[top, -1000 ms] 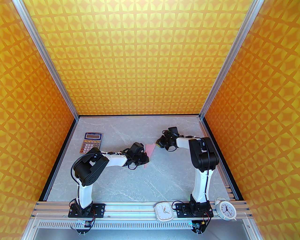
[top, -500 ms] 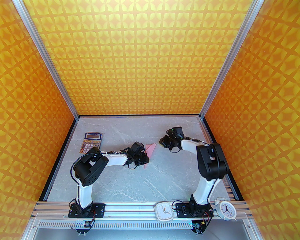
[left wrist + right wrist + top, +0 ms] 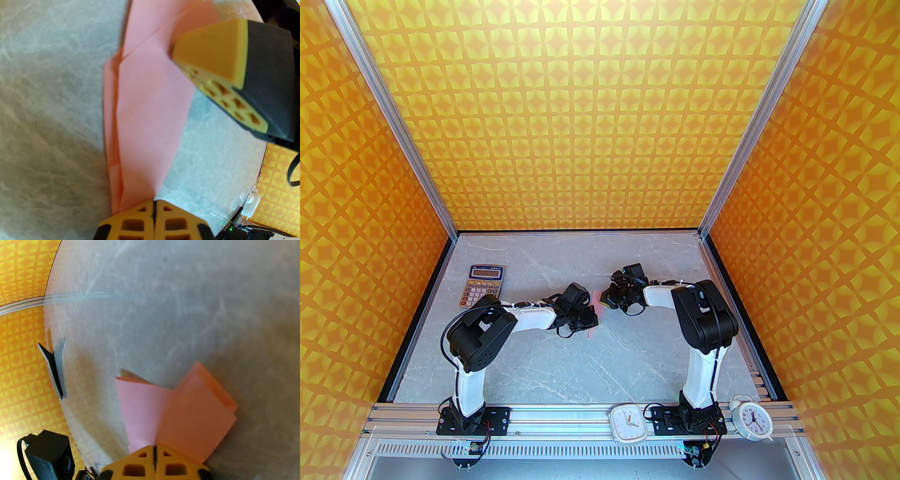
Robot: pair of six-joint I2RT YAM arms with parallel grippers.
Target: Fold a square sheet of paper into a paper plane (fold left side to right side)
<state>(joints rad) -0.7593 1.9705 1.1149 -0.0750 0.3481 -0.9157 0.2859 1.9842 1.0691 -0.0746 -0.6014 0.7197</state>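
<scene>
The pale-pink sheet of paper [image 3: 145,105] lies on the grey table, folded into a long layered shape that narrows toward my left gripper. My left gripper [image 3: 154,209] is shut, its tips pressing down on that narrow end. My right gripper [image 3: 154,451] is also shut and presses on the wide end, where one flap [image 3: 140,401] curls up off the table. Its yellow fingers [image 3: 211,61] show in the left wrist view. In the top view the paper [image 3: 596,302] lies between the left gripper [image 3: 593,323] and the right gripper [image 3: 605,301].
A calculator [image 3: 483,285] with orange keys lies at the back left of the table, and its edge [image 3: 56,371] shows in the right wrist view. Two white clocks [image 3: 628,424] [image 3: 751,419] stand on the front rail by the right arm's base. Patterned orange walls enclose the table.
The right arm drew back to the right off the paper, then swung left and came down on its wide end. The left gripper stayed pressed on the narrow end.
</scene>
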